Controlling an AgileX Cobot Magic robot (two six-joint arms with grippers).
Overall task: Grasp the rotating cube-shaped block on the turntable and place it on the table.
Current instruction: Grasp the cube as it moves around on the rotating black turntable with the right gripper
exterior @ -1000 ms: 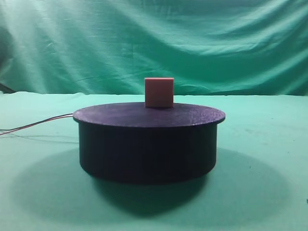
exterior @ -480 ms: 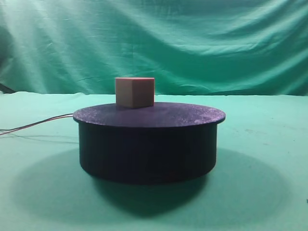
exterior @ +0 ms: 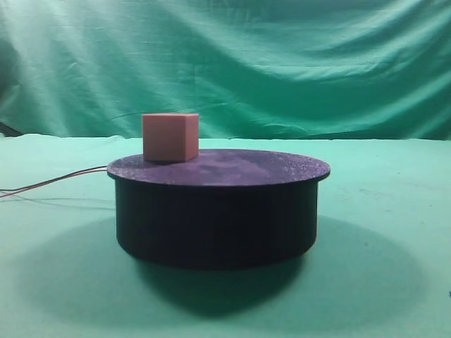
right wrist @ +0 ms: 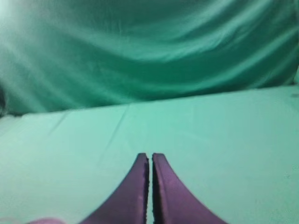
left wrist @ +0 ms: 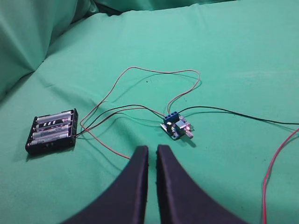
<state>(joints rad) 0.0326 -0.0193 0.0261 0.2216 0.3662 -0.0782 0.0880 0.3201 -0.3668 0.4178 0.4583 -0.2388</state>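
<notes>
The pink cube-shaped block [exterior: 170,136] rests on the far left part of the black turntable [exterior: 218,204], which stands on the green table [exterior: 380,282]. Neither arm shows in the exterior high view. In the left wrist view my left gripper [left wrist: 152,148] is shut and empty, hovering over green cloth near a small circuit board. In the right wrist view my right gripper [right wrist: 150,156] is shut with nothing between its fingers, facing bare green cloth and the backdrop. The block and turntable are out of the left wrist view.
Thin red wires [exterior: 49,183] trail left from the turntable. The left wrist view shows a black battery holder [left wrist: 51,132], a blue circuit board [left wrist: 176,126], and looping red and black wires [left wrist: 140,74]. A green curtain [exterior: 225,63] hangs behind.
The block has ridden the turntable from its back centre round to the left, and turned so a different face points forward. Neither gripper appears in the exterior view.
</notes>
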